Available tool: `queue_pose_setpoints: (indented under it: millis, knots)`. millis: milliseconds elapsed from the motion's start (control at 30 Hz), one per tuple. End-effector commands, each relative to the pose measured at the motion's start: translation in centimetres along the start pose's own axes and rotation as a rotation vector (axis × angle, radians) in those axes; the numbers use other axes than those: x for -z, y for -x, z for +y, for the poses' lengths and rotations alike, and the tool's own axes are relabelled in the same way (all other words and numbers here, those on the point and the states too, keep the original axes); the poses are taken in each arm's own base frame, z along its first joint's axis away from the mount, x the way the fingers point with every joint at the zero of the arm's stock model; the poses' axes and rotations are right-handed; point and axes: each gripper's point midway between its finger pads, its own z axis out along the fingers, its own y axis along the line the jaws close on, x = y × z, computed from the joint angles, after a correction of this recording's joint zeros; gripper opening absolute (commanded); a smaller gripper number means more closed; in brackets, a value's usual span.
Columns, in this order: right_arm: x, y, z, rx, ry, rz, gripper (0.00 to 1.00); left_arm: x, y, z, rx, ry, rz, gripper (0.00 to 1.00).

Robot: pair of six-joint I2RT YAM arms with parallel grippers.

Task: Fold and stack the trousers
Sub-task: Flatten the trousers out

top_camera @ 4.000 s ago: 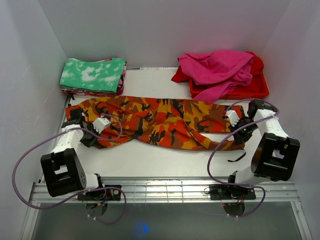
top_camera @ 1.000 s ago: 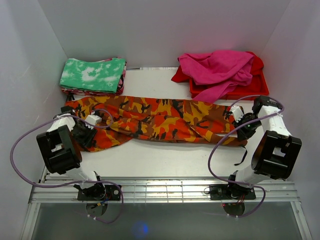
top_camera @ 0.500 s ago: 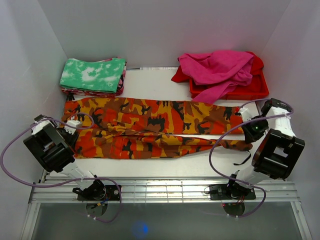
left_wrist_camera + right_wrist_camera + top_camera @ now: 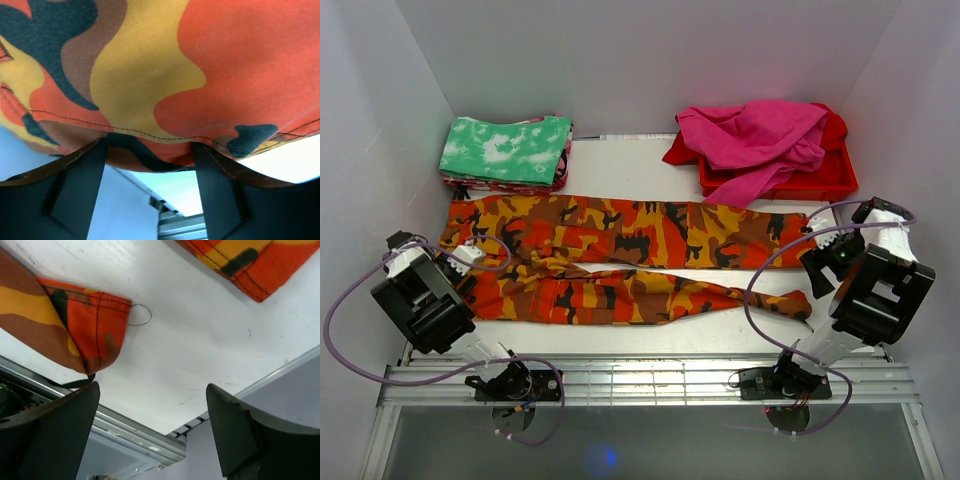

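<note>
1. Left hand (image 4: 148,151): fingers stand apart. The long soft trousers in orange, red, yellow and dark brown camouflage print (image 4: 630,235) drape across its fingertips, a stitched edge running from one finger to the other. No pinch on the cloth shows.
2. Right hand (image 4: 152,395): fingers wide apart, nothing between them. It hovers over the white surface (image 4: 620,165) near the trousers' right end.
3. Trousers: spread left to right across the middle of the surface, waist end by the left hand.
4. Far leg lies flat and straight; near leg is creased and narrows toward its right-hand tip.
5. Right wrist view: two leg hems lie apart on the surface, one trailing a loose dark thread.
6. Folded green-and-white mottled cloth stack (image 4: 507,150): far left corner.
7. Crumpled magenta garment (image 4: 750,140): far right, atop a red garment (image 4: 830,175).
</note>
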Motion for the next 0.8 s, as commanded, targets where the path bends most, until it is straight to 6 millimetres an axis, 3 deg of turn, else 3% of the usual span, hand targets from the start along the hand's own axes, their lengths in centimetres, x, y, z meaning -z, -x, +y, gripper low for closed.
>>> queue_pose_setpoints:
  millis: [0,100,167,267,333,367,500,667,733,767]
  knots:
    - [2.2,1.2,-0.9,0.053,-0.070,-0.058,0.97,1.2,0.0,0.5,-0.052,0.058,-0.018,0.83]
    - [4.4,2.7,1.0,0.084,-0.041,-0.143,0.95,2.6,1.7,0.1,-0.044,0.064,-0.092,0.91]
    - [4.9,3.1,3.4,0.132,-0.008,-0.204,0.88,3.5,2.4,-0.7,-0.021,0.047,-0.125,0.94]
    - [3.1,1.8,5.8,0.202,-0.010,-0.200,0.73,3.8,3.6,-2.0,0.017,0.004,-0.169,0.96]
    - [1.8,0.8,6.5,0.232,-0.033,-0.178,0.70,3.9,4.2,-2.8,0.032,-0.028,-0.198,0.97]
    - [0.6,-0.1,7.8,0.263,-0.026,-0.160,0.70,4.0,4.4,-3.0,0.046,-0.035,-0.205,0.97]
    - [-1.8,-2.3,7.2,0.336,-0.124,-0.083,0.76,4.1,5.5,-3.8,0.073,-0.075,-0.232,0.97]
    - [-3.5,-3.4,6.5,0.410,-0.219,-0.050,0.93,4.2,6.5,-4.5,0.090,-0.110,-0.263,0.98]
    - [-5.1,-4.0,6.5,0.426,-0.231,-0.030,0.91,4.0,6.6,-4.9,0.096,-0.121,-0.261,0.98]
    - [-5.8,-4.2,6.6,0.432,-0.224,-0.017,0.85,3.9,6.8,-5.1,0.095,-0.127,-0.263,0.98]
